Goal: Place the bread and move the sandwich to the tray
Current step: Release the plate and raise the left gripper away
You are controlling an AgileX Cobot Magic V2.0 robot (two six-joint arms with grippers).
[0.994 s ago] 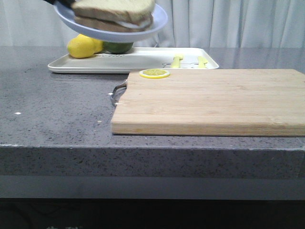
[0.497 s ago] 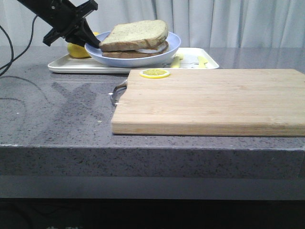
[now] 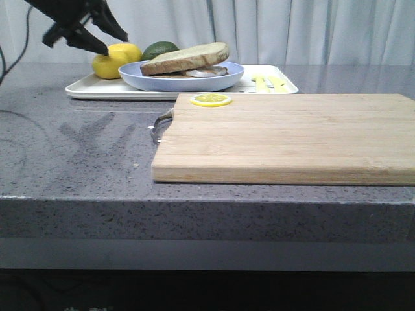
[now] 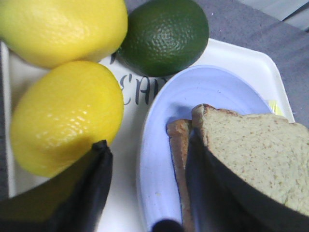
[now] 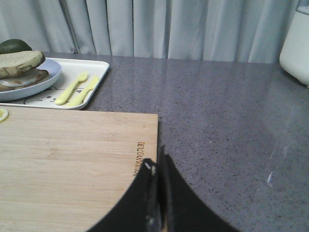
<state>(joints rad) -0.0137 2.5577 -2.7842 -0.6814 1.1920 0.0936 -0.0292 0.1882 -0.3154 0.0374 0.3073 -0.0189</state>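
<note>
The sandwich (image 3: 185,58) lies on a round pale-blue plate (image 3: 181,82) that rests on the white tray (image 3: 97,89) at the back of the counter. Its top slice of bread (image 4: 251,150) sits tilted over the lower slice and a white egg. My left gripper (image 3: 114,44) hangs open just above and left of the plate, touching nothing. In the left wrist view its fingers (image 4: 99,179) stand wide on either side of the plate's rim (image 4: 154,183). My right gripper (image 5: 158,162) is shut and empty above the cutting board's edge. It does not show in the front view.
Two lemons (image 4: 67,116) and a lime (image 4: 164,34) crowd the tray's left end beside the plate. A yellow fork and knife (image 5: 77,89) lie on its right end. A large wooden cutting board (image 3: 292,136) with a lemon slice (image 3: 210,100) fills the front. A white appliance (image 5: 295,38) stands far right.
The plate with the sandwich came down from the air onto the tray. My left gripper let go of its rim, opened, and pulled back up to the left.
</note>
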